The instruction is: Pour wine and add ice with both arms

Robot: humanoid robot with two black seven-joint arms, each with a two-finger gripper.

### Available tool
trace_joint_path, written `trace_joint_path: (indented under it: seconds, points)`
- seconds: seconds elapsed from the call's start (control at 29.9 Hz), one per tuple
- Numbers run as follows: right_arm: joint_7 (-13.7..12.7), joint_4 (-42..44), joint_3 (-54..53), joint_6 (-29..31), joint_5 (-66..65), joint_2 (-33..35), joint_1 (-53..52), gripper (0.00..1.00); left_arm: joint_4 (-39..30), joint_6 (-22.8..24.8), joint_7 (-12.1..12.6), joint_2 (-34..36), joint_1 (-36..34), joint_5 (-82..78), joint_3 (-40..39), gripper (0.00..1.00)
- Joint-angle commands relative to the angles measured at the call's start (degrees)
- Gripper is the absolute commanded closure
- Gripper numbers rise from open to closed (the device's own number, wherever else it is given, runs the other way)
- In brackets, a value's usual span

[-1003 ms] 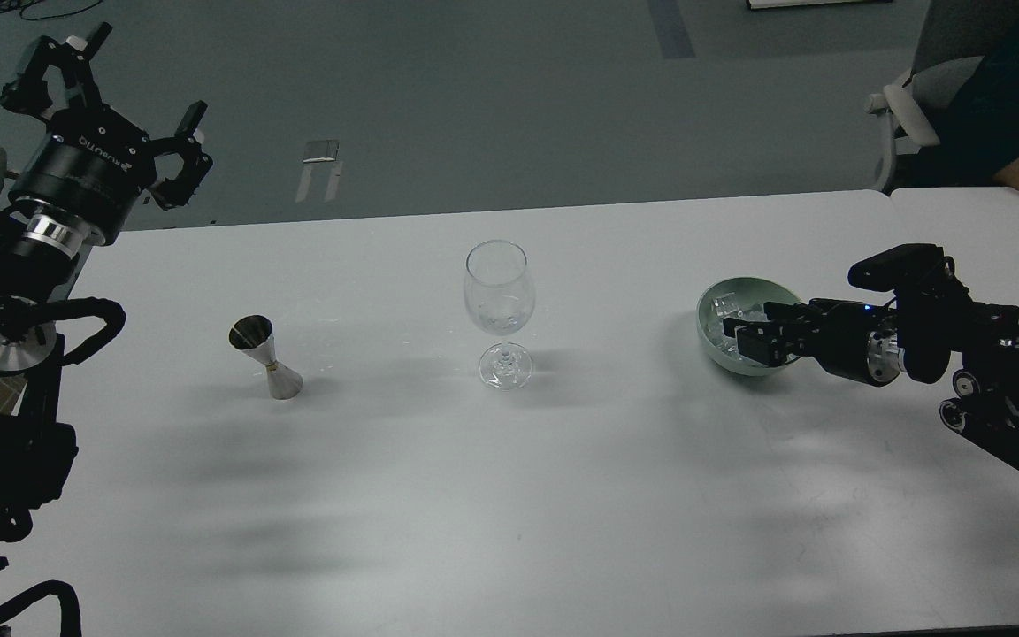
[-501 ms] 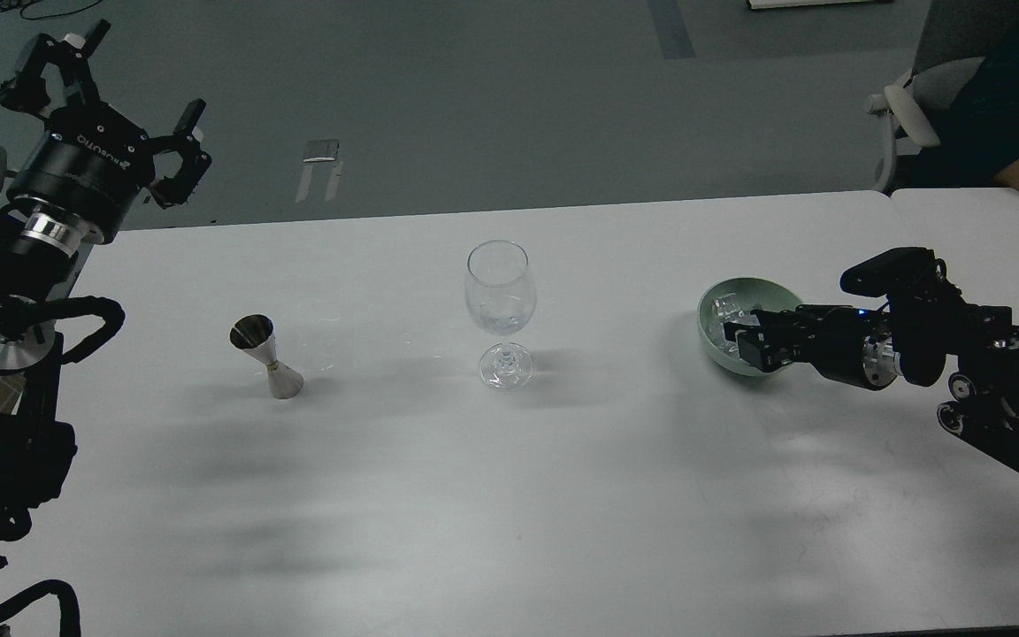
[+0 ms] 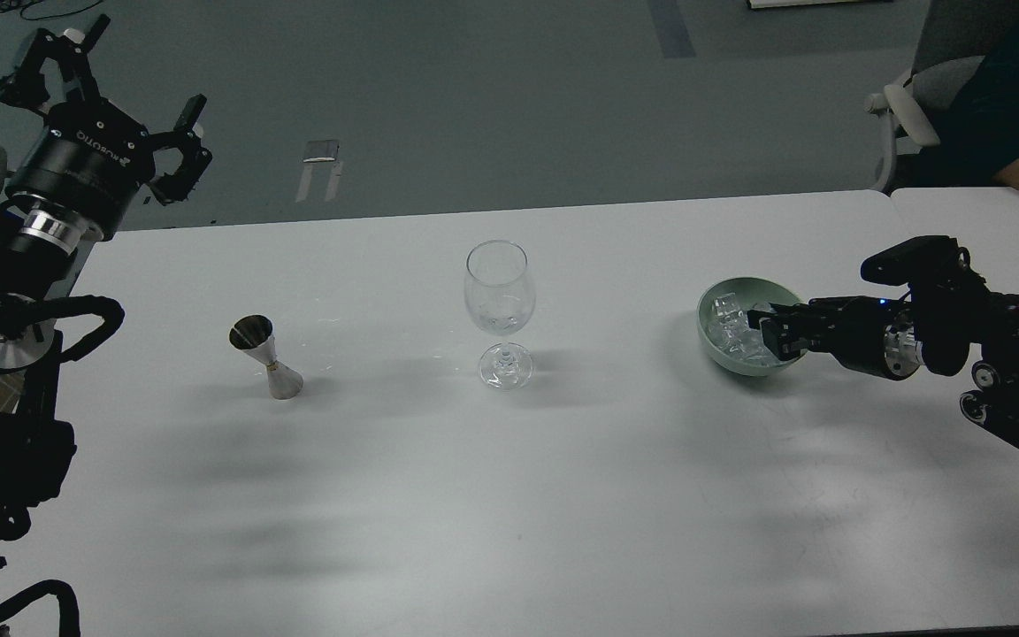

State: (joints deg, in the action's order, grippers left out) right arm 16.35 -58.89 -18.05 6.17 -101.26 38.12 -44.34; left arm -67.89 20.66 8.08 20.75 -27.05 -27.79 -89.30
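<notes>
Jaws of the right gripper [image 3: 770, 333] sit at the rim of the pale green bowl [image 3: 711, 340], dark and end-on; whether apart or together cannot be told. Ice cubes [image 3: 728, 323] lie piled inside the bowl. Steel jigger [image 3: 266, 356] stands upright on the white table [image 3: 509, 495], well left of the empty-looking wine glass [image 3: 498, 311]. Farthest back, left gripper [image 3: 116, 93] hangs raised beyond the table's far left corner, fingers spread wide, holding nothing.
</notes>
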Motion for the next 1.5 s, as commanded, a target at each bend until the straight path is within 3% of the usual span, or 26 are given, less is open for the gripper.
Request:
trace_joint_path:
  seconds: [0.0, 0.23, 0.53, 0.64, 0.8, 0.9, 1.17, 1.37, 1.47]
  points:
    - [0.00, -3.32, -1.02, -0.54, 0.45, 3.09, -1.53, 1.00, -0.14, -0.09, 0.10, 0.00, 0.07, -0.07, 0.00, 0.02]
    - [0.09, -16.06, -2.17, 0.42, 0.98, 11.26, -9.87, 1.00, -0.23, -0.18, 0.18, -0.09, 0.07, -0.07, 0.00, 0.02]
    - [0.26, -22.67, -0.94, 6.22, 2.47, 12.42, -25.08, 1.00, -0.23, -0.09, 0.36, 0.43, -0.19, 0.02, 0.09, 0.02]
    - [0.70, -22.93, 2.83, 8.33, 2.82, 10.14, -32.19, 1.00, -0.23, -0.09, 0.36, 0.44, -0.37, -0.07, 0.09, 0.02]
    - [0.79, -21.71, 16.00, 9.82, 9.14, 0.31, -47.04, 1.00, -0.23, -0.18, 0.45, 0.17, -0.46, -0.07, 0.17, 0.02]
    - [0.88, -18.73, 18.13, 12.28, 10.56, -4.44, -50.30, 1.00, -0.23, -0.18, 0.45, 0.08, -0.46, -0.07, 0.17, 0.02]
    - [4.65, -13.45, 22.78, 20.19, 10.65, -12.54, -53.92, 1.00, -0.23, -0.18, 0.36, -0.09, -0.19, -0.07, 0.17, 0.02]
    - [7.64, -9.67, 26.30, 21.83, 10.65, -16.49, -53.74, 1.00, -0.23, -0.09, 0.36, -0.09, -0.10, -0.07, 0.17, 0.02]
    - [7.91, -7.38, 27.53, 21.83, 10.65, -18.60, -53.04, 1.00, -0.23, -0.09, 0.36, -0.09, -0.02, -0.07, 0.17, 0.02]
